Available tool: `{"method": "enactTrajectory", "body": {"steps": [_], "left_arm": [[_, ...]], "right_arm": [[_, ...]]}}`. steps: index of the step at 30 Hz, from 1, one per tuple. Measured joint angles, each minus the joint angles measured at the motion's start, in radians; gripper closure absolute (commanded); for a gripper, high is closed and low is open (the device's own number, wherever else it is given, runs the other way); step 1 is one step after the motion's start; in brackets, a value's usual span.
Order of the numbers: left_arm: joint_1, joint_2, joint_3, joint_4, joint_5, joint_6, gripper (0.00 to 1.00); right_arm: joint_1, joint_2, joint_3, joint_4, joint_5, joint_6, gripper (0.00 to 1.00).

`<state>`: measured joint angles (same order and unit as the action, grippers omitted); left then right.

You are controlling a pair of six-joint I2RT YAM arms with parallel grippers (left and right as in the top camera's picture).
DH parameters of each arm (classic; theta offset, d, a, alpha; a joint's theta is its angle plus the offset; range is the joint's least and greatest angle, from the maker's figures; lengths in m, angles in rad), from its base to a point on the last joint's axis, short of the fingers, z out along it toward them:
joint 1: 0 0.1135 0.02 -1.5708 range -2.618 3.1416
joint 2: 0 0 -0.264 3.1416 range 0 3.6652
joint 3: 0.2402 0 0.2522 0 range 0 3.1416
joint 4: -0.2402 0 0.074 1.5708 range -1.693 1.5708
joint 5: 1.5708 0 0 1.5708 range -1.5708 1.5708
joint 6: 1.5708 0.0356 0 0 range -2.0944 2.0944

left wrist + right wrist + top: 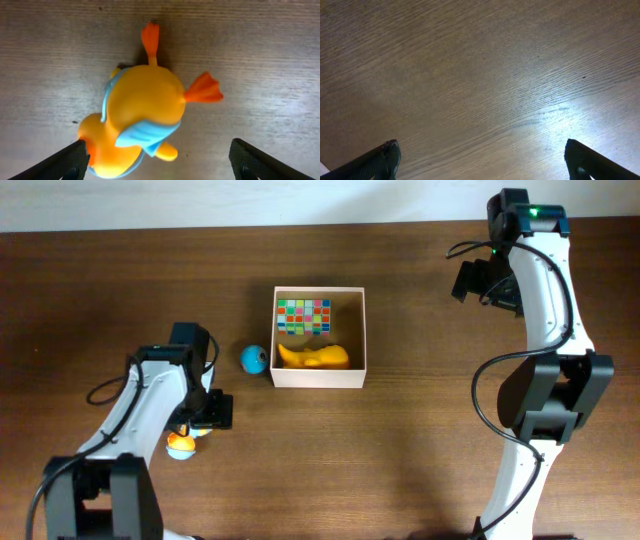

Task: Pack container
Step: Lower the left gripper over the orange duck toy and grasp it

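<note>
The container (361, 330) is a square white-walled box at the table's middle. It holds a multicoloured checkered block (303, 315) and a yellow toy (315, 357). A blue ball (253, 359) lies just left of the box. An orange and blue duck toy (181, 444) lies on the table under my left gripper (196, 423). In the left wrist view the duck (142, 107) lies between the spread fingers of my left gripper (160, 162), which is open. My right gripper (482, 160) is open and empty over bare wood, at the far right (478, 280).
The dark wooden table (400, 460) has a pale wall strip along its far edge. The right arm's base stands at the right front (545, 405).
</note>
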<state>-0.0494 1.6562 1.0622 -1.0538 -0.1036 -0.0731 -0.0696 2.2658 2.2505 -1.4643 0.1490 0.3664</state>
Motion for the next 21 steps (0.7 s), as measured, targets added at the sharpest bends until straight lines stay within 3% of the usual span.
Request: {"method": "enactTrajectory", "body": {"steps": [2,5,11,16,19,21], "left_arm": [[0.0,0.018,0.0,0.011,0.0,-0.004,0.09],[0.0,0.042,0.0,0.028,0.003,-0.019,0.18],[0.0,0.078,0.0,0.037,0.002,-0.036,0.58],[0.0,0.088,0.0,0.037,0.0,-0.039,0.83],[0.0,0.088,0.0,0.04,0.0,-0.039,0.91],[0.0,0.088,0.0,0.045,-0.001,-0.037,0.92]], "right_arm": [[0.0,0.0,0.0,0.0,0.0,0.0,0.01],[0.0,0.0,0.0,0.0,0.0,0.0,0.01],[0.0,0.0,0.0,0.0,0.0,0.0,0.01],[0.0,0.0,0.0,0.0,0.0,0.001,0.01],[0.0,0.0,0.0,0.0,0.0,0.0,0.01],[0.0,0.0,0.0,0.0,0.0,0.0,0.01]]}}
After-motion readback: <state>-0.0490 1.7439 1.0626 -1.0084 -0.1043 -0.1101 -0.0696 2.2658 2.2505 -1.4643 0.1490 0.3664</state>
